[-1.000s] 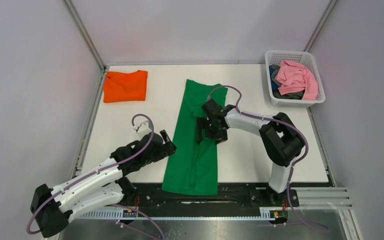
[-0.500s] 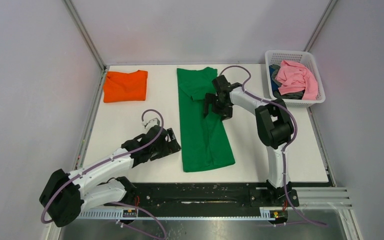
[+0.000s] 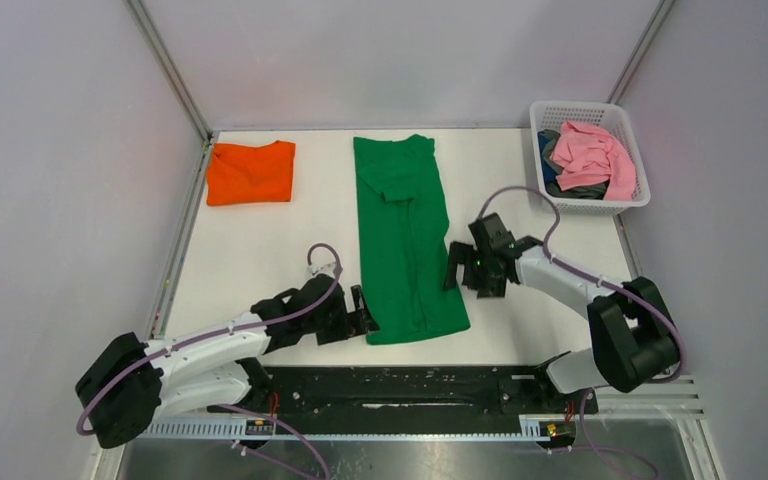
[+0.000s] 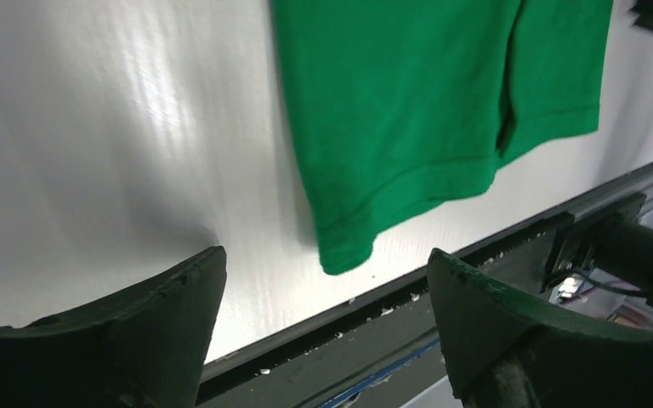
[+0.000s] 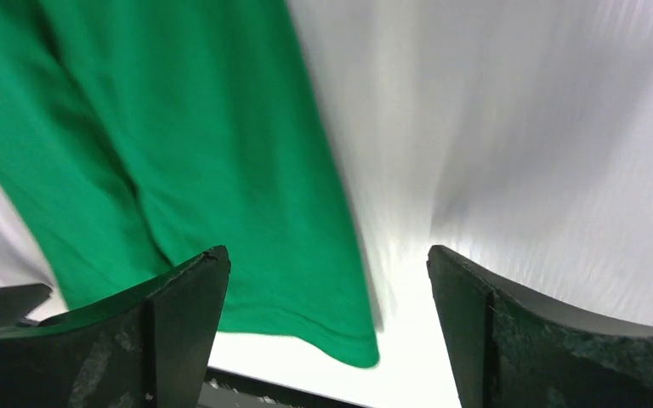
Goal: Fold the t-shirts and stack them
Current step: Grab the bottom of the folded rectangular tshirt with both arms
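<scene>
Two claws flank the near end of the green t-shirt (image 3: 405, 240), both spread wide and holding nothing. The shirt lies flat on the white table (image 3: 260, 260), folded lengthways into a long strip that runs from the far edge towards me. My left gripper (image 3: 364, 312) sits low just beside the strip's near left corner. From its wrist camera I see the hem corner lying ahead, in line with the gap between the two dark fingers (image 4: 136, 331), but I cannot tell whether cloth and finger touch. My right gripper (image 3: 454, 268) is just beside the strip's right edge, a little farther up the cloth than the hem. Its camera shows that edge and the near right corner ahead, in line with the gap between its fingers. The orange t-shirt (image 3: 251, 172) lies folded well beyond the left claw, off to its left. A white basket (image 3: 636, 200) with a pink garment (image 3: 595, 155) stands well beyond the right claw, off to its right.
</scene>
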Controlling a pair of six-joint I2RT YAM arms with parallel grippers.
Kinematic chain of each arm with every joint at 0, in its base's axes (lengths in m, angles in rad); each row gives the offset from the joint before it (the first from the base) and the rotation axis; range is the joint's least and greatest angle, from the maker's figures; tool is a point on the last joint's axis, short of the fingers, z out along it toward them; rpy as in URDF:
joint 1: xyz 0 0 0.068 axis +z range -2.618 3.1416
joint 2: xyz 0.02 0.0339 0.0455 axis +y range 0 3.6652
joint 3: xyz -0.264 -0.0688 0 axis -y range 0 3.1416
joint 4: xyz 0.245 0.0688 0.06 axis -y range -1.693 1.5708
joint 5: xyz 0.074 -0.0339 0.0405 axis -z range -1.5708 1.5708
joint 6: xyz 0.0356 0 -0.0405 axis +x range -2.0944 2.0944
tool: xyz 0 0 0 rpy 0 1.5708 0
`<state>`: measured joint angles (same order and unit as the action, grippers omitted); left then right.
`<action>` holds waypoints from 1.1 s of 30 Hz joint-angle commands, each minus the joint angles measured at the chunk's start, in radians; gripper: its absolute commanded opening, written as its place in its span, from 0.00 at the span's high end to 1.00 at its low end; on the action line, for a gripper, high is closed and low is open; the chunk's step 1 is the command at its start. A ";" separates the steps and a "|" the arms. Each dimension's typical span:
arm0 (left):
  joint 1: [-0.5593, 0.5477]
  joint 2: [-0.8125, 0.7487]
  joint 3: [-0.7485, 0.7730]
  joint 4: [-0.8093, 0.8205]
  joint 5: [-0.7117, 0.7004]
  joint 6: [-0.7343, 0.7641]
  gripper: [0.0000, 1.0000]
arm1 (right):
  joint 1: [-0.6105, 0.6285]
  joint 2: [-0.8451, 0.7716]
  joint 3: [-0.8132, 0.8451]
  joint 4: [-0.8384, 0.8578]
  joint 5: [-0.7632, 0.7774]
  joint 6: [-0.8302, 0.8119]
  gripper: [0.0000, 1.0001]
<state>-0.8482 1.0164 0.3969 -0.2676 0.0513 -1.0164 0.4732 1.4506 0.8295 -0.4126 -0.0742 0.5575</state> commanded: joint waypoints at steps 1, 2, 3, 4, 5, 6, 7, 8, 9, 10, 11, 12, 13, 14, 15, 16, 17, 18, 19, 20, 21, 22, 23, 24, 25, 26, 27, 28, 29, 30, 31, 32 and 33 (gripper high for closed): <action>-0.074 0.032 -0.021 0.062 -0.003 -0.073 0.19 | 0.008 -0.084 -0.168 0.099 -0.121 0.078 0.09; -0.087 0.054 -0.016 0.065 -0.001 -0.079 0.24 | 0.008 -0.110 -0.198 0.106 -0.135 0.084 0.11; -0.098 0.073 -0.010 0.066 -0.005 -0.087 0.27 | 0.008 -0.132 -0.228 0.113 -0.144 0.091 0.14; -0.110 0.094 -0.006 0.069 -0.015 -0.092 0.31 | 0.008 -0.152 -0.256 0.119 -0.151 0.096 0.16; -0.120 0.114 -0.002 0.071 -0.023 -0.102 0.35 | 0.008 -0.169 -0.283 0.125 -0.159 0.101 0.18; -0.127 0.130 0.002 0.079 -0.029 -0.105 0.39 | 0.008 -0.184 -0.308 0.130 -0.166 0.105 0.21; -0.133 0.148 0.006 0.082 -0.031 -0.109 0.44 | 0.008 -0.196 -0.327 0.133 -0.173 0.103 0.23; -0.137 0.162 0.009 0.082 -0.036 -0.116 0.48 | 0.008 -0.204 -0.344 0.135 -0.173 0.102 0.25; -0.141 0.175 0.011 0.083 -0.042 -0.119 0.52 | 0.008 -0.209 -0.356 0.136 -0.175 0.100 0.28; -0.142 0.184 0.009 0.082 -0.047 -0.128 0.55 | 0.009 -0.211 -0.365 0.137 -0.182 0.097 0.31; -0.143 0.192 0.007 0.083 -0.048 -0.132 0.59 | 0.010 -0.210 -0.377 0.143 -0.188 0.097 0.33; -0.144 0.203 0.008 0.079 -0.071 -0.132 0.60 | 0.010 -0.210 -0.393 0.152 -0.191 0.097 0.35; -0.143 0.207 0.011 0.069 -0.095 -0.132 0.61 | 0.010 -0.208 -0.398 0.155 -0.192 0.097 0.37; -0.143 0.216 0.014 0.066 -0.114 -0.131 0.62 | 0.010 -0.205 -0.404 0.156 -0.193 0.096 0.39; -0.142 0.227 0.021 0.062 -0.128 -0.128 0.63 | 0.010 -0.202 -0.409 0.156 -0.197 0.096 0.42; -0.142 0.234 0.033 0.051 -0.138 -0.125 0.64 | 0.010 -0.200 -0.411 0.157 -0.204 0.094 0.46; -0.142 0.244 0.044 0.042 -0.148 -0.120 0.67 | 0.011 -0.202 -0.418 0.157 -0.211 0.093 0.49; -0.142 0.251 0.053 0.029 -0.155 -0.119 0.71 | 0.011 -0.204 -0.425 0.161 -0.215 0.096 0.51; -0.142 0.256 0.058 0.025 -0.164 -0.119 0.75 | 0.012 -0.209 -0.434 0.159 -0.216 0.100 0.52; -0.143 0.260 0.058 0.024 -0.168 -0.119 0.81 | 0.013 -0.215 -0.442 0.157 -0.218 0.103 0.55; -0.143 0.262 0.056 0.025 -0.171 -0.119 0.89 | 0.013 -0.222 -0.446 0.152 -0.221 0.103 0.57; -0.143 0.264 0.054 0.027 -0.172 -0.118 1.00 | 0.013 -0.226 -0.451 0.146 -0.221 0.105 0.63; -0.143 0.263 0.051 0.034 -0.167 -0.112 1.00 | 0.017 -0.234 -0.454 0.134 -0.224 0.104 0.69; -0.144 0.263 0.046 0.040 -0.155 -0.108 1.00 | 0.023 -0.240 -0.457 0.125 -0.229 0.103 0.75; -0.147 0.257 0.038 0.045 -0.141 -0.107 1.00 | 0.030 -0.250 -0.460 0.116 -0.235 0.105 0.80; -0.151 0.251 0.027 0.044 -0.116 -0.102 1.00 | 0.041 -0.267 -0.464 0.106 -0.240 0.106 0.84; -0.154 0.242 0.004 0.043 -0.090 -0.098 1.00 | 0.057 -0.278 -0.465 0.090 -0.244 0.106 0.88; -0.158 0.227 -0.018 0.039 -0.071 -0.099 1.00 | 0.083 -0.290 -0.463 0.067 -0.244 0.106 0.89; -0.167 0.198 -0.042 0.031 -0.058 -0.106 1.00 | 0.111 -0.303 -0.461 0.043 -0.243 0.106 0.90; -0.180 0.167 -0.064 0.028 -0.056 -0.118 1.00 | 0.141 -0.316 -0.463 0.019 -0.239 0.111 0.91; -0.195 0.134 -0.087 0.024 -0.036 -0.134 1.00 | 0.172 -0.334 -0.467 0.000 -0.238 0.124 0.91; -0.211 0.103 -0.105 0.025 -0.021 -0.146 1.00 | 0.198 -0.356 -0.477 -0.015 -0.237 0.142 0.92; -0.222 0.065 -0.117 0.017 -0.012 -0.156 1.00 | 0.224 -0.380 -0.488 -0.025 -0.238 0.165 0.92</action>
<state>-1.0218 1.1648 0.3733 -0.1265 -0.0116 -1.1496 0.6102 1.1309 0.3855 -0.2718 -0.3305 0.6853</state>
